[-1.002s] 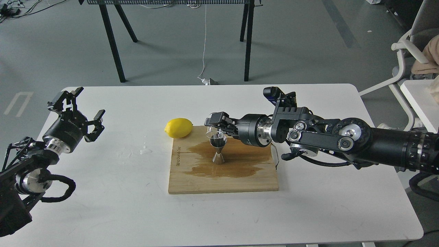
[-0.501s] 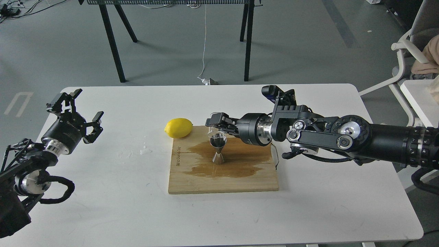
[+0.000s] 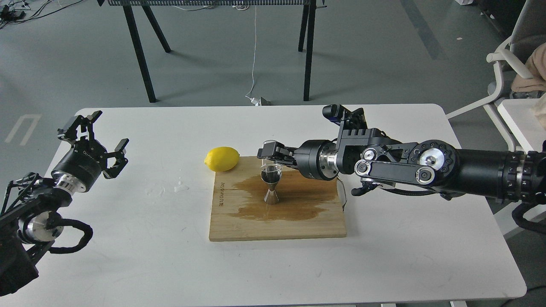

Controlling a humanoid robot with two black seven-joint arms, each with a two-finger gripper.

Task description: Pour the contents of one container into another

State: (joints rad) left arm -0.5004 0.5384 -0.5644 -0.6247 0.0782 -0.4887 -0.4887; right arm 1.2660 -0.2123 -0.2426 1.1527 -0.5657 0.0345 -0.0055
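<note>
A: Where are we w/ the clear cup (image 3: pixel 268 161)?

B: Pinched in our right gripper (image 3: pixel 268 154), tipped just above the steel jigger (image 3: pixel 271 184) on the wet wooden board (image 3: pixel 277 221). Jigger's upper cone looks dark — prob near full.

A: So roll back slow, keep the lip over the rim, don't bump it.

B: Yep. Left gripper (image 3: pixel 96 136) spread, empty, well apart — lemon (image 3: pixel 222 158) is beside the board.

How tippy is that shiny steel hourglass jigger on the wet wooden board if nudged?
The shiny steel hourglass jigger probably tips easily: it is tall over a narrow waist and looks filled with dark liquid. It may also slide, since the wooden board beneath it is wet. It looks rigid.
</note>
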